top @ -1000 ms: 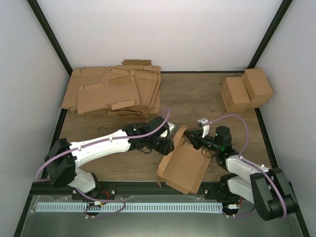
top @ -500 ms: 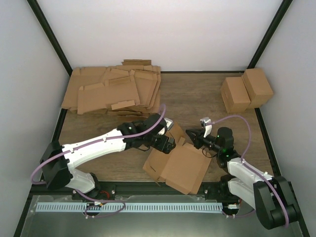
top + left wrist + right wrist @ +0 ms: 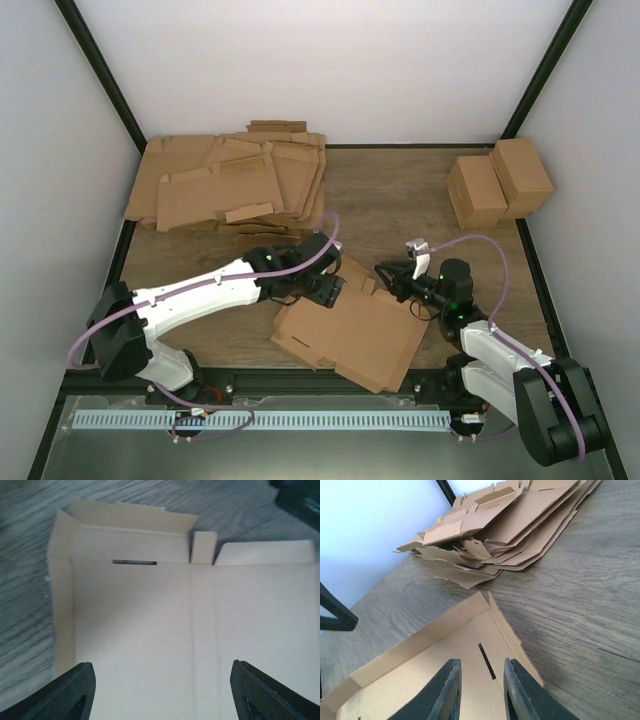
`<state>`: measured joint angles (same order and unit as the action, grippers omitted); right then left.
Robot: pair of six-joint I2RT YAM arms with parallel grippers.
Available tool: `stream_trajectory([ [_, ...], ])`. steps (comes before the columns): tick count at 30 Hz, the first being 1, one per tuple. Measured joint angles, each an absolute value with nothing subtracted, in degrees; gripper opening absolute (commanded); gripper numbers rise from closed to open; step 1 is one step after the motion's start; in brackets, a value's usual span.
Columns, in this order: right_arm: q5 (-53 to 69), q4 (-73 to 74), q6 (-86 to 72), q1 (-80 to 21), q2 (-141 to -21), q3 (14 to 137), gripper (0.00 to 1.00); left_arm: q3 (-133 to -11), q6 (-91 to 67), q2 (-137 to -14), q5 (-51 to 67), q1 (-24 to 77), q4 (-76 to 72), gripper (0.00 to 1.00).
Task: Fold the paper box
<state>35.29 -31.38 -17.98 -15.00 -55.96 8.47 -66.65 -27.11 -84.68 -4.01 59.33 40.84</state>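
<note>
paper box (image 3: 352, 335) flat, lower centre of top view, long axis roughly left-right | left gripper (image 3: 326, 291) wide, empty, over its upper-left panel, nearer | right gripper (image 3: 384, 272) narrow, empty, beside upper-right flap

Top view high, looking down at table (image 3: 400, 190), wrist views close, sharing the paper box (image 3: 150, 630)

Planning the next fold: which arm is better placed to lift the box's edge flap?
Probably right: the right gripper sits beside a raised flap of the paper box; the left gripper hangs open over its flat middle.
</note>
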Motion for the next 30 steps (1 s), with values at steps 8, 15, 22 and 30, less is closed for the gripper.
stream_trajectory([
  [8,34.9,-31.3,-18.1,-15.1,-56.1,8.5,0.31,-67.4,-27.0,-86.0,-12.5,58.7,45.0,0.66],
  [15,34.9,-31.3,-18.1,-15.1,-56.1,8.5,0.31,-57.5,-26.4,-85.6,-7.4,49.8,39.4,0.65],
  [22,34.9,-31.3,-18.3,-15.1,-56.1,8.5,0.32,-52.9,-24.6,-85.8,0.8,46.6,33.8,0.62],
  [30,34.9,-31.2,-18.5,-15.1,-56.1,8.5,0.33,-52.7,-23.5,-88.7,4.1,46.0,31.7,0.49],
])
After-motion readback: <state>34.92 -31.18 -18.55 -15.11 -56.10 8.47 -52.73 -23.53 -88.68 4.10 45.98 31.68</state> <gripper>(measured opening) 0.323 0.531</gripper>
